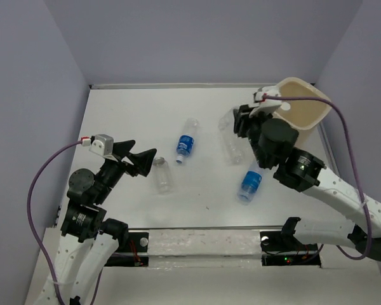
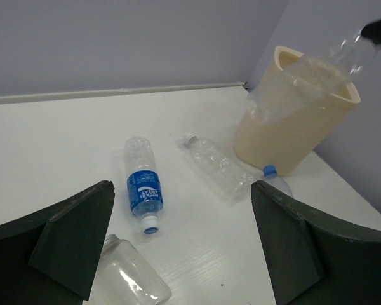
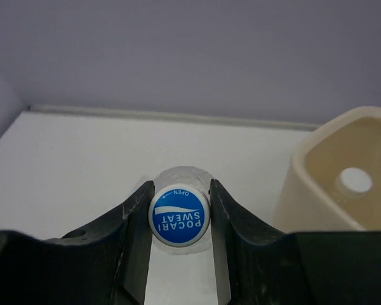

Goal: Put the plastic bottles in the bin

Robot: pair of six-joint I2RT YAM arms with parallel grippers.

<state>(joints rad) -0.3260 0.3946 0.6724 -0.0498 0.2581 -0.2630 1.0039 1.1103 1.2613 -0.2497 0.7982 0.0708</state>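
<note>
Your left gripper (image 1: pixel 146 159): wide, empty, well left of the bin (image 2: pixel 286 140). Your right gripper (image 3: pixel 180 189): clamped on a blue-capped bottle (image 3: pixel 180 217), cap squarely between both fingers, just left of the bin's rim.

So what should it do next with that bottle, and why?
Probably swing the right pincer over the bin. It grips a blue-capped bottle at the cap, but the bin's opening sits off to the side, not underneath.

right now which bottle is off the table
The bottle pinched by its blue cap in the right claw, hanging beside the bin; the other four lie on the table.
</note>
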